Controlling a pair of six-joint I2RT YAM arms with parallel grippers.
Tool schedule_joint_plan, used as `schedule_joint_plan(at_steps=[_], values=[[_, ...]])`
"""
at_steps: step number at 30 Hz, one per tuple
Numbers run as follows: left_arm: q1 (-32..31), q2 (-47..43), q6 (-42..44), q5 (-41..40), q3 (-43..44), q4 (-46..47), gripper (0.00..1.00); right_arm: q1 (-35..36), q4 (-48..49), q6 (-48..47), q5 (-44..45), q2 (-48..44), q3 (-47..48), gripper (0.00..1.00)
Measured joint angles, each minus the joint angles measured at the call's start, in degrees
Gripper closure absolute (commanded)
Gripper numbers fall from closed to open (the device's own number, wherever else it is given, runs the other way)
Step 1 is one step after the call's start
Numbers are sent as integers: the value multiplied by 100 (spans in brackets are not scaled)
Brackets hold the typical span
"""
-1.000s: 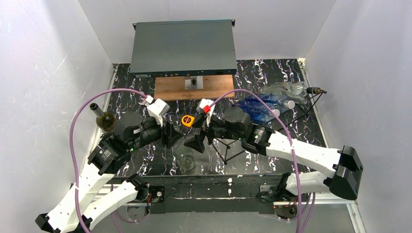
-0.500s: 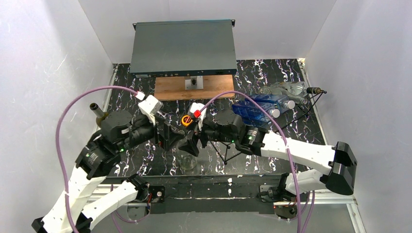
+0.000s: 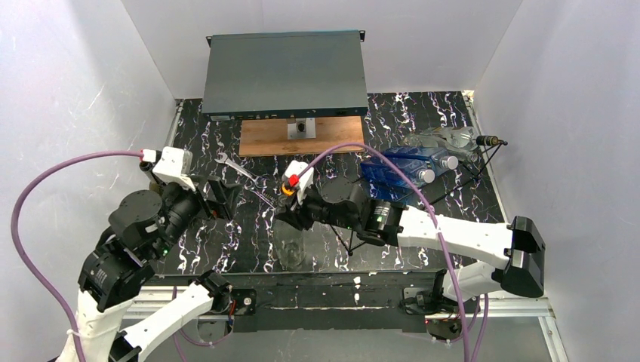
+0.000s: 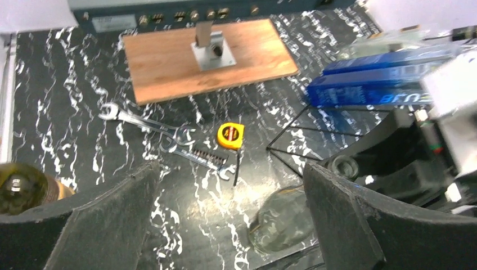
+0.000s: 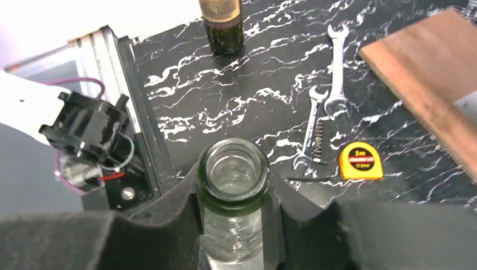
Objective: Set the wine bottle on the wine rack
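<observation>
Here, the right gripper (image 5: 235, 194) was closed on the neck of the clear glass wine bottle (image 5: 233, 169), one padded finger against each side just under the rim and no gap showing. The bottle was upright with its open mouth facing up, close to the near edge of the black marbled table (image 3: 423, 113). The views did not show whether its base touched the surface. It was not on the wine rack (image 4: 288, 127), whose thin black wire frame stood to its right, near but apart, running toward the far right corner. Blue plastic bottles (image 3: 392, 172) with white caps lay across the rack's middle. The left gripper (image 4: 230, 170) was at the left side of the table, well away from the glass bottle, with its fingers spread wide and nothing between them. A dark bottle (image 5: 222, 25) with a brownish neck stood upright near the left edge, partly hidden behind the left wrist in the overhead view. Between the two arms lay two wrenches (image 5: 336, 73) and a yellow tape measure (image 5: 360, 160). Beyond them was a wooden board (image 4: 169, 56) with a metal bracket on it, and behind that a grey equipment case (image 3: 287, 72) stood against the back wall.
</observation>
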Motion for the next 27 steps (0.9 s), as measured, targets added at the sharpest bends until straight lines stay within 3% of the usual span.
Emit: schedule_joint_plan(at_steps=[1,15,27], values=[[0,-13,-22,-98,-74,-31,2,13,-22,-221,243,0,24,99],[0,-238,-205,-671,-1167,-190,2,-42,-538,37,879,188,457,99],[0,-199,-168,-852,-2269,179,2,-1141,-446,-22,1019,245,592,99]])
